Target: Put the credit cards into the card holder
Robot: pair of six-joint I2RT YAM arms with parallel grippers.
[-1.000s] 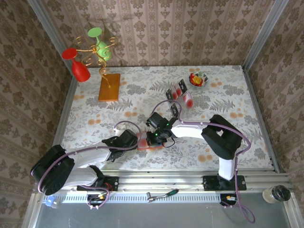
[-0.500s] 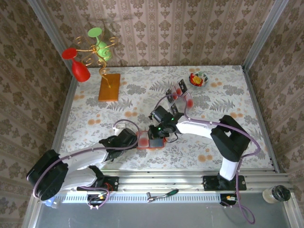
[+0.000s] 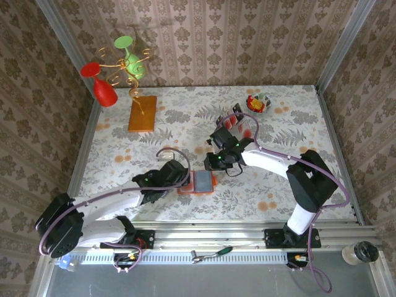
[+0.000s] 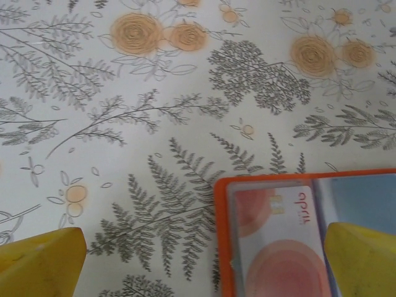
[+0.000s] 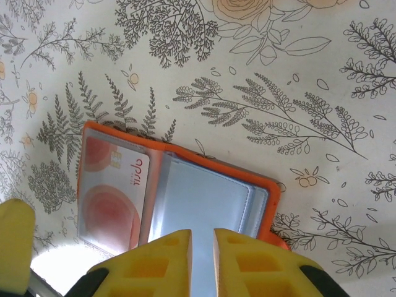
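The card holder (image 3: 201,182) lies open on the table near the front, an orange-red rim (image 5: 179,148) around grey-blue insides. A pale pinkish credit card (image 5: 111,192) with red rounds sits in its left pocket (image 4: 278,235). My right gripper (image 5: 203,247) hovers over the holder's grey-blue right half, its yellow jaws a narrow gap apart with nothing between them. My left gripper (image 4: 201,266) stands wide open, straddling the holder's left edge, one fingertip (image 4: 40,260) on the cloth side. More credit cards (image 3: 235,122) stand in a clear tray further back.
A small bowl of coloured bits (image 3: 258,103) sits at the back right. An orange-brown board (image 3: 142,113) with a gold wire stand carries a red glass (image 3: 102,86) and a green glass (image 3: 131,55) at the back left. Patterned walls enclose the table.
My right gripper has drawn back from over the card holder toward the far right and its jaws have parted slightly. The holder's inside is now uncovered. The left arm slid a little right.
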